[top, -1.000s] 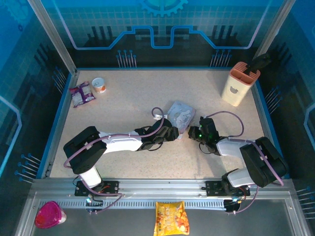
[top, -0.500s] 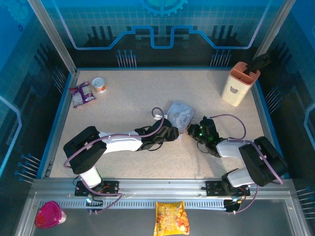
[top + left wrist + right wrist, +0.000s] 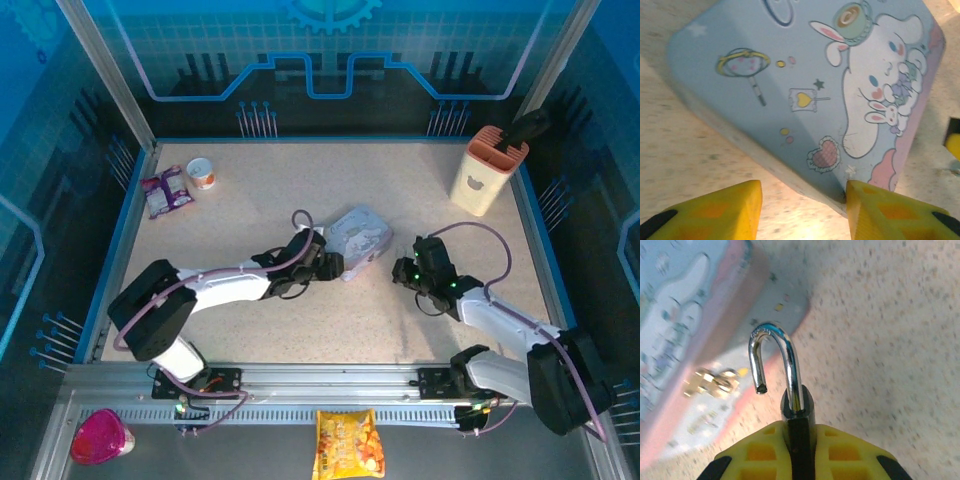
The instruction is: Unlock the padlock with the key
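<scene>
The padlock (image 3: 798,407), small and dark with a silvery shackle (image 3: 774,352), is clamped between the yellow fingers of my right gripper (image 3: 799,436). Its shackle stands swung open, free end loose, a short way from the lilac tin box (image 3: 675,340), whose brass hasp (image 3: 710,382) hangs empty. In the top view my right gripper (image 3: 412,268) sits right of the tin (image 3: 360,232). My left gripper (image 3: 804,200) is open at the tin's near corner (image 3: 840,190), one fingertip (image 3: 875,210) against that edge and bare table between the fingers. The key is out of view.
A cream holder (image 3: 485,172) stands at the back right. A small cup (image 3: 201,173) and a purple packet (image 3: 165,190) lie at the back left. Blue rails (image 3: 120,230) border the table. A snack bag (image 3: 348,443) rests in front of the front rail.
My right gripper has lifted and edged slightly to the right, away from the tin, carrying the padlock. The left arm shifted left and its jaws widened; the tin turned slightly.
</scene>
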### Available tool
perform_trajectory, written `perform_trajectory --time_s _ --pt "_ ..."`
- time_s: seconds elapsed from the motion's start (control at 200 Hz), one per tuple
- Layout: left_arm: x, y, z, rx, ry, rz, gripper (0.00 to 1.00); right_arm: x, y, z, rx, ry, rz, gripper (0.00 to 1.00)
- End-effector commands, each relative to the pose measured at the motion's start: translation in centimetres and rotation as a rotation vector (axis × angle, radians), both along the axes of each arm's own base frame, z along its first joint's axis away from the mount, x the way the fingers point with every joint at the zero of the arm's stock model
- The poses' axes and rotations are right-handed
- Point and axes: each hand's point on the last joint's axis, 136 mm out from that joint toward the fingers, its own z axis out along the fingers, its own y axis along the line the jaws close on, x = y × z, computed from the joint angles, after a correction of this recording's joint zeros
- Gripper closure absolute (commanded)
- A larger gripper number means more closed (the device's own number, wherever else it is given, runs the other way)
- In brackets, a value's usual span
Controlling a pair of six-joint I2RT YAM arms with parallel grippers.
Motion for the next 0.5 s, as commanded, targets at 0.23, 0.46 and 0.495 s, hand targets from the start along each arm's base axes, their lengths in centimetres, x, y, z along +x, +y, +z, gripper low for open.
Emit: perform_trajectory --time_s 0.23,0.46,0.495 --pt "-1.2 7.7 2.8 0.063 -0.152 0.019 0.45 -5.2 1.6 -1.7 -0.058 0.166 0.217 1.0" --pt "-2.4 14.3 5.3 0.103 -0.327 0.175 0.38 -6.5 2.2 -3.6 -0.062 0.211 0.249 1.0" --pt "-2.6 15.1 5.5 0.108 -0.344 0.195 0.37 -6.6 2.3 -3.7 -0.062 0.218 0.253 0.99"
